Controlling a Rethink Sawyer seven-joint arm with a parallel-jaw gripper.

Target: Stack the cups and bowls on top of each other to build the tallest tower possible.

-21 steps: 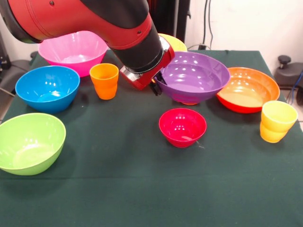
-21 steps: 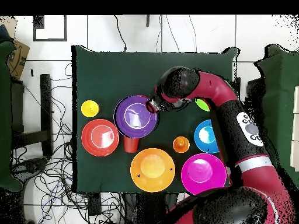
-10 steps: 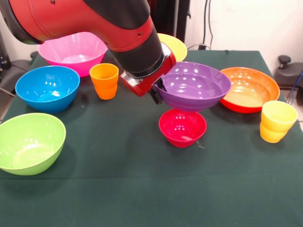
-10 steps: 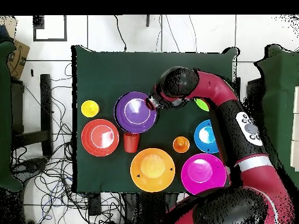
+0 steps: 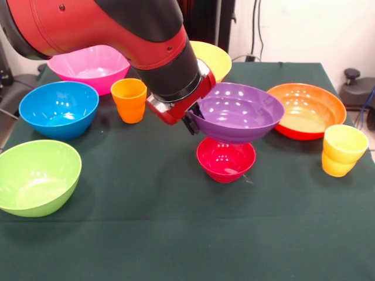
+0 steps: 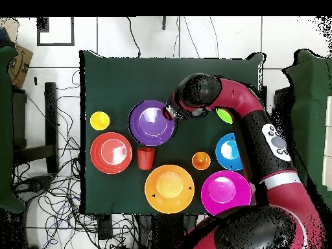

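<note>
My gripper (image 5: 192, 120) (image 6: 170, 114) is shut on the left rim of the wide purple bowl (image 5: 237, 111) (image 6: 152, 122). I hold the bowl in the air, just above the small magenta-red bowl (image 5: 225, 158). The plain red-orange cup (image 6: 146, 157) stands beside it in the overhead view and is hidden in the front view. The orange cup (image 5: 129, 99) (image 6: 201, 160) and the yellow cup (image 5: 343, 149) (image 6: 99, 120) stand apart on the cloth. No tower shows.
Pink bowl (image 5: 88, 67), blue bowl (image 5: 58, 108) and green bowl (image 5: 35, 175) line the left side. The yellow bowl (image 5: 214, 58) sits behind my arm. The orange-red bowl (image 5: 307, 108) is at the right. Green cloth (image 5: 176, 234) covers the table.
The purple bowl has come forward in my gripper, so it now hangs over the small magenta-red bowl. Nothing else has moved.
</note>
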